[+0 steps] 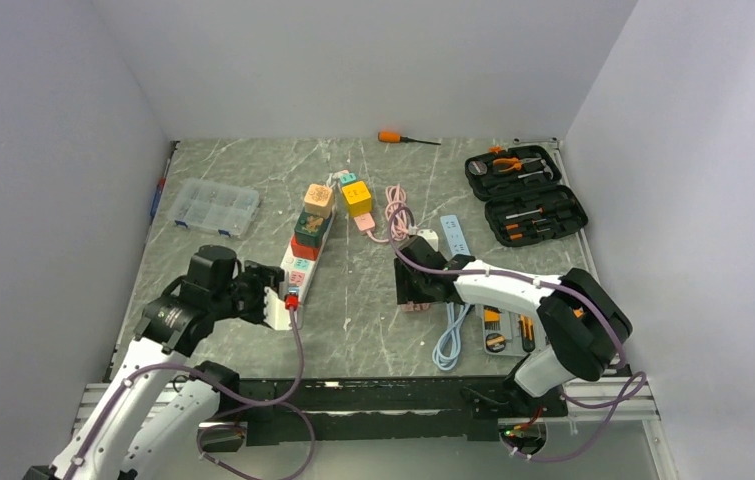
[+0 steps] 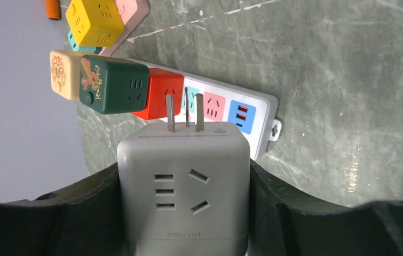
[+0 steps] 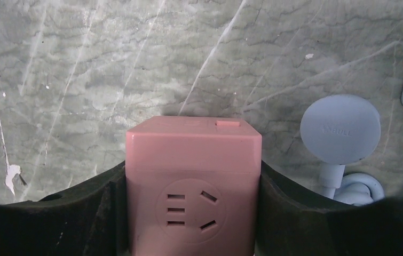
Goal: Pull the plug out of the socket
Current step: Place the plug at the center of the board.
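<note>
At the near end of the power strip (image 2: 266, 109), a white cube adapter (image 2: 184, 176) is pinched across its flat sides by the left claw (image 2: 184, 229). Its three pins (image 2: 171, 112) are seen bare and clear of the sockets (so the task's plug is judged to be out, held well above the strip). Any further withdrawal is best made in line with the pins, without tilt. That way the red cube (image 2: 159, 93) and green cube (image 2: 113, 85) seated on the strip are not knocked, and the unrestrained strip is not dragged. The right claw (image 3: 192, 224) is clamped on a pink cube adapter (image 3: 192, 160) over bare worktop (image 3: 81, 80), well apart from the strip; its pins are hidden. Each cube should be set down flat, clear of the white cable (image 3: 328, 176), before the grip is eased.
</note>
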